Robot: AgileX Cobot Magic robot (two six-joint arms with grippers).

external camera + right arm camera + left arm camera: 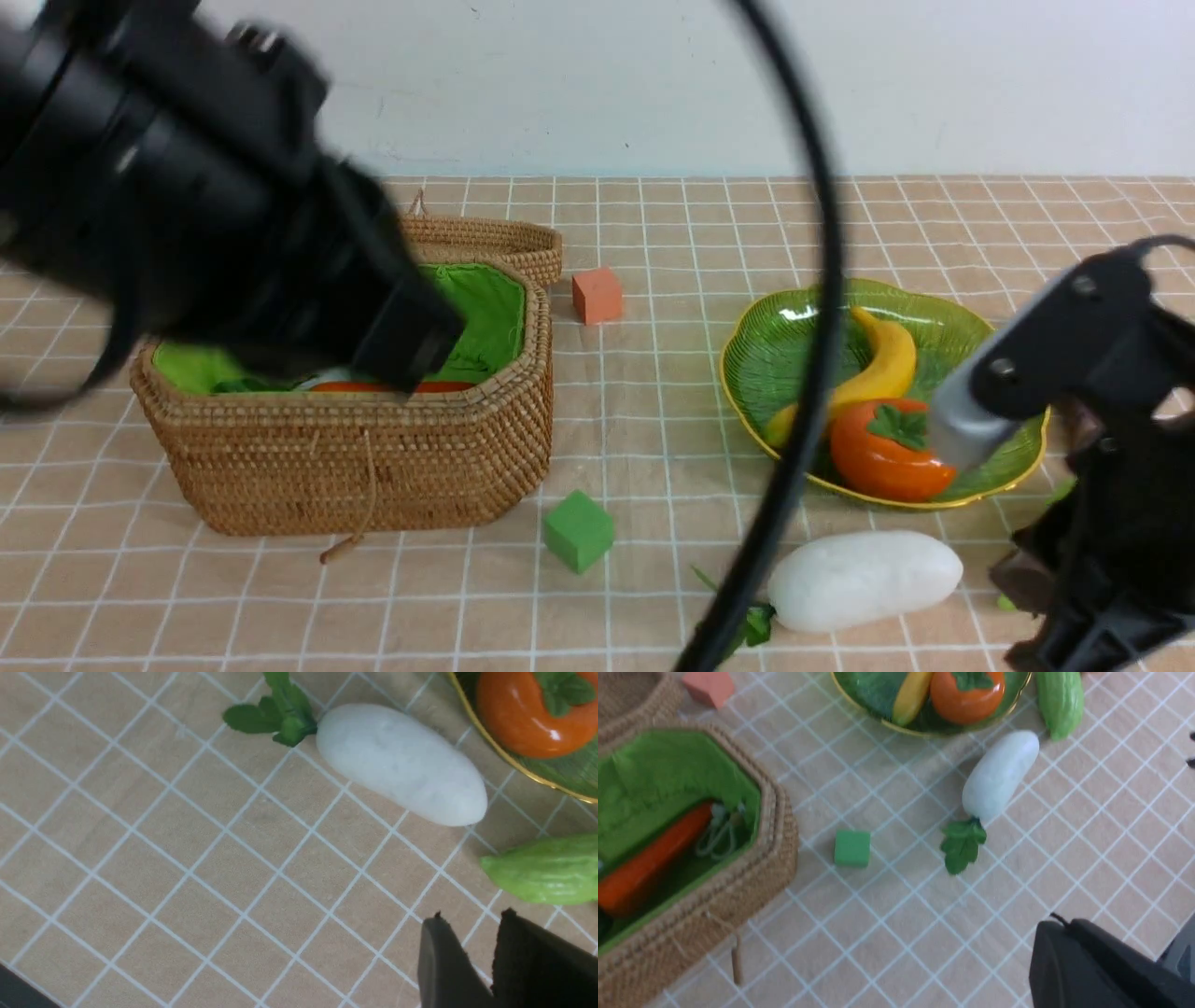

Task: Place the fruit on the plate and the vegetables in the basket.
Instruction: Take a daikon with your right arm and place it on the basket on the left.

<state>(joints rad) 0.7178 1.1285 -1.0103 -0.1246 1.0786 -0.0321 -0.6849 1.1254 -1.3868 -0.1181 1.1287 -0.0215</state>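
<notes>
No readable txt, labels, brands or nos. in any view: none on basket (373,457), plate (747,373), orange cube (597,295), green cube (579,530), table (653,233).

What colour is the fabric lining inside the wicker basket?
Bright green; the lining shows best in the left wrist view.

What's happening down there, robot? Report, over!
Left gripper shut at basket. Right gripper slightly open, empty, near gourd. Carrot in basket; banana, orange fruit on plate; white radish, gourd on table. Green cube nearby, not blocking.
</notes>
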